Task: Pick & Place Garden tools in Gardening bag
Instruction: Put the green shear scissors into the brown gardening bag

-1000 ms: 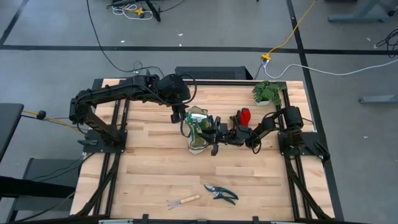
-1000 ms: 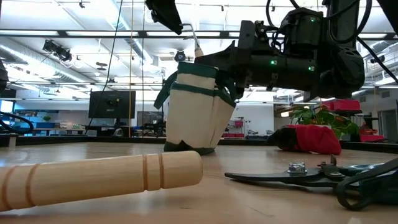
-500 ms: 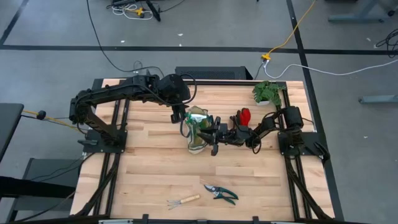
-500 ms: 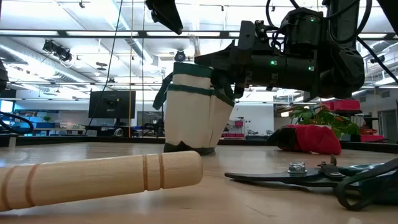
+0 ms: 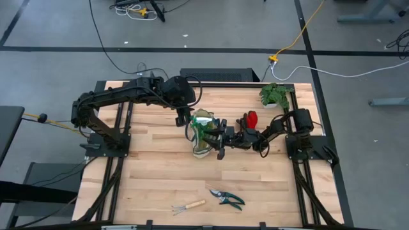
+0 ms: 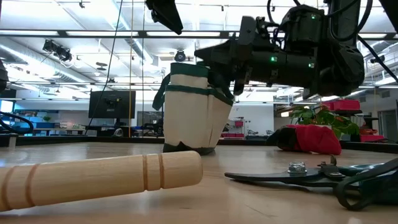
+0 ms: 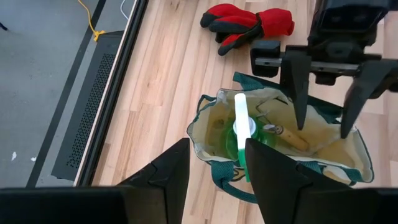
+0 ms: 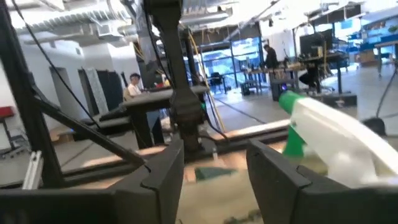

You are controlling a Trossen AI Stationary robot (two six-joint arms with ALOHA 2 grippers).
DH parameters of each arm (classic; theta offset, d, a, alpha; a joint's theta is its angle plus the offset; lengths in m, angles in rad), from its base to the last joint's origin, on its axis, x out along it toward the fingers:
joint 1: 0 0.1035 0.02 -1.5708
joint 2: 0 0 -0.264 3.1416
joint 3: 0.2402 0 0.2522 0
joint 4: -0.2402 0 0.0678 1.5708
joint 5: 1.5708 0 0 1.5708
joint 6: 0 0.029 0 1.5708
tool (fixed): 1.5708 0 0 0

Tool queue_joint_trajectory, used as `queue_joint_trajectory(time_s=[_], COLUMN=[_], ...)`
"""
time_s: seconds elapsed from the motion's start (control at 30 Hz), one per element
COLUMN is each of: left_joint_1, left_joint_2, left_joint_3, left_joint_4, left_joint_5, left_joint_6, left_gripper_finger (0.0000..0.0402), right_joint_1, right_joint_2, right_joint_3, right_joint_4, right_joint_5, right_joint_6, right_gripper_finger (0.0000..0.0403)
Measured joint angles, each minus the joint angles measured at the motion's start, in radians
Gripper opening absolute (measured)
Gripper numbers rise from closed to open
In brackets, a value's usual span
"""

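The left pincer hangs with its two fingers spread apart over the open mouth of the gardening bag, holding nothing. Directly below it, inside the bag, the green spray bottle stands upright, white top uppermost, and a wooden-handled rake lies slanted on the bag floor, its metal end hidden. The right pincer hovers just beside the bag's far rim, fingers spread and empty. Behind the right pincer, the red-and-black gloves lie bunched on the surface. Well apart from both pincers, near the front edge, the pruning shears and a second rake lie flat, long axes roughly across the surface; in the low view the rake's tines are cut off.
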Motion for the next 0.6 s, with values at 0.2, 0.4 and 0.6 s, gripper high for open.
queue_joint_trajectory(time_s=[0.2, 0.4, 0.6], left_joint_1=[0.000, 0.000, 0.000], left_joint_2=[0.000, 0.000, 0.000], left_joint_3=[0.000, 0.000, 0.000], left_joint_4=[0.000, -0.001, -0.001], left_joint_5=[0.000, 0.000, 0.000], left_joint_6=[0.000, 0.000, 0.001], left_gripper_finger=[0.0163, 0.0163, 0.0163], right_joint_1=[0.010, 0.052, 0.103], right_joint_2=[-0.070, -0.182, -0.349], right_joint_3=[0.000, 0.000, 0.000], right_joint_4=[-0.061, -0.335, -0.663], right_joint_5=[-0.059, -0.058, -0.057], right_joint_6=[-0.019, -0.045, -0.036], right_gripper_finger=[0.0180, 0.0173, 0.0167])
